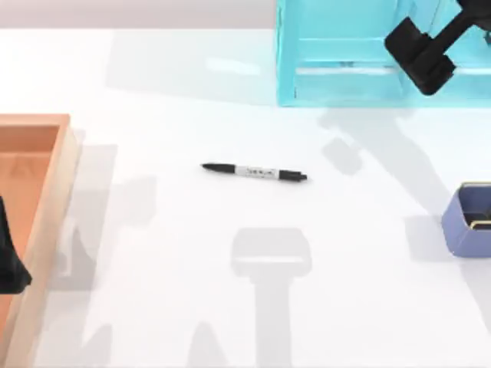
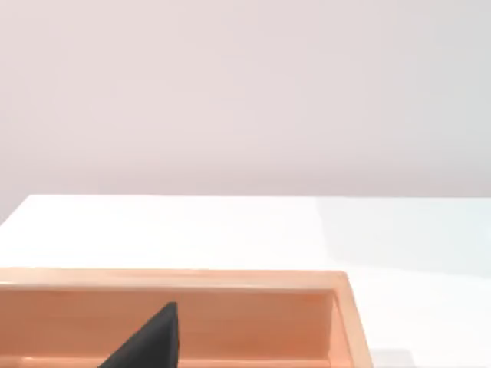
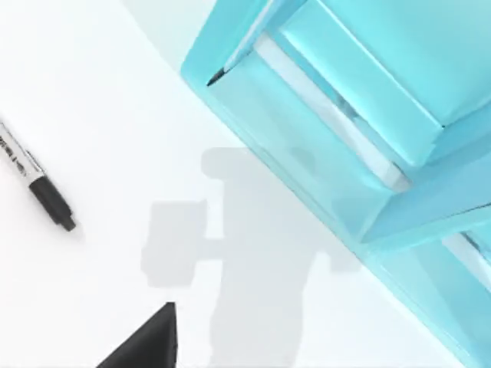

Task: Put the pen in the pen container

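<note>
Jaws first, and neither pair gives itself away: whether they stand wide or narrow cannot be told on either arm. Over on the right, the right gripper (image 1: 420, 63) hangs high at the back of the surface, its black body in front of the teal shelf unit (image 1: 337, 54), and its shadow falls on the white top just ahead of that shelf. A dark wedge of it (image 3: 146, 341) pokes into the right wrist view, above bare white surface beside the shelf's teal frame (image 3: 322, 146). On the left, the left gripper (image 1: 9, 261) sits parked over the orange wooden tray (image 1: 46, 199) at the left edge; in the left wrist view a black tip (image 2: 149, 341) shows against the tray's inner wall (image 2: 253, 322).

Out from there, the surface (image 1: 169, 276) is plain white and glossy, carrying soft grey shadows of both arms. Behind it, a pale blank wall (image 2: 245, 92) closes off the room.

Now the pen (image 1: 255, 172): it lies flat near the middle of the surface, lengthwise left to right, well apart from both grippers and nearer the front than the right one. Its black end (image 3: 52, 205) appears in the right wrist view, off to the side of that gripper's shadow. At the right edge rests the pen container (image 1: 468, 221), periwinkle blue with a gold rim, well apart from the pen.
</note>
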